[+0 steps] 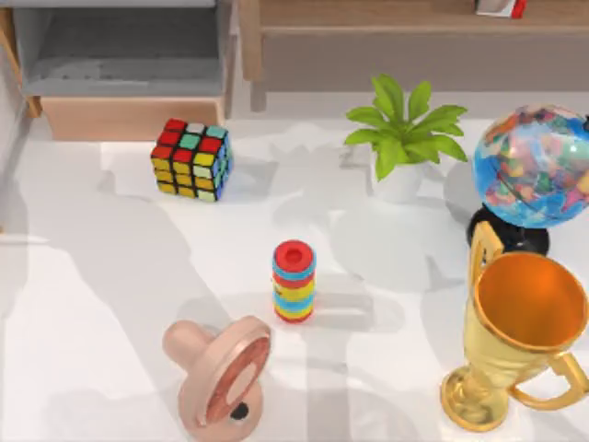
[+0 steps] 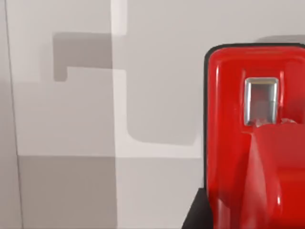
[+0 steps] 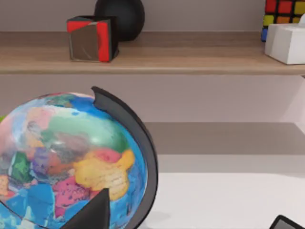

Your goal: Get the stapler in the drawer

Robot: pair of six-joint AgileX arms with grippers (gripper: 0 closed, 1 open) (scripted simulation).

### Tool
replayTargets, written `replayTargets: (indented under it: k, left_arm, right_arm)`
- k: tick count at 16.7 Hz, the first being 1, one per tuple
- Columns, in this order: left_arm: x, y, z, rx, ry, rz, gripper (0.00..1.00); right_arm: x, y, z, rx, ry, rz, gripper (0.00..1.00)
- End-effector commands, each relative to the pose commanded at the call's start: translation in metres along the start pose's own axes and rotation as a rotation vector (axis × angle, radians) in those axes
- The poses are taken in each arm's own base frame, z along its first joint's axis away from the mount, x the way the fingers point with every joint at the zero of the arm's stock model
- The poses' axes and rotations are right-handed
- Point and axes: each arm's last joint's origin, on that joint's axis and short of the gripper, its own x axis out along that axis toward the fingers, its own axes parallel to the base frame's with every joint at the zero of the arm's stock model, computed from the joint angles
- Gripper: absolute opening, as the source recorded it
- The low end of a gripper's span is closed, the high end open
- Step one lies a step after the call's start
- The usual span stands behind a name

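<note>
Left wrist view: stapler close up.

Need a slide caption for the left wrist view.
Left wrist view: red stapler seen close up over a pale grey surface, silver strip on top.

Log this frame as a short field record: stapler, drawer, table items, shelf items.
stapler: red stapler seen close in the left wrist view, over a pale grey surface; whether it is gripped cannot be told
drawer: drawer open at the table's far left, tan front panel, grey inside
table items: Rubik's cube, ring stack, potted plant, globe, gold trophy, pink round object
shelf items: red and silver box, black ball, white box
</note>
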Motion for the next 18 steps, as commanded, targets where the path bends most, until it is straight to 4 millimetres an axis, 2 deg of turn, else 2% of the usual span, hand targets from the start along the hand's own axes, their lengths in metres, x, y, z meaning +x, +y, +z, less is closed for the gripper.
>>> replayTargets:
  k: [3, 9, 11, 16, 18]
  left_arm:
    - [0.007, -0.003, -0.003, 0.002, 0.037, -0.020, 0.00]
    - [0.002, -0.002, -0.001, 0.015, 0.017, -0.008, 0.00]
    - [-0.016, 0.001, 0.005, 0.065, -0.047, 0.031, 0.00]
    - [-0.089, 0.014, 0.016, 0.257, -0.222, 0.192, 0.00]
    - [-0.108, 0.013, 0.019, 0.308, -0.266, 0.229, 0.00]
  right_arm:
    - [0.000, 0.000, 0.000, 0.000, 0.000, 0.000, 1.00]
    - [0.000, 0.000, 0.000, 0.000, 0.000, 0.000, 1.00]
    - [0.000, 0.000, 0.000, 0.000, 0.000, 0.000, 1.00]
    - [0.000, 0.000, 0.000, 0.000, 0.000, 0.000, 1.00]
    - [0.000, 0.000, 0.000, 0.000, 0.000, 0.000, 1.00]
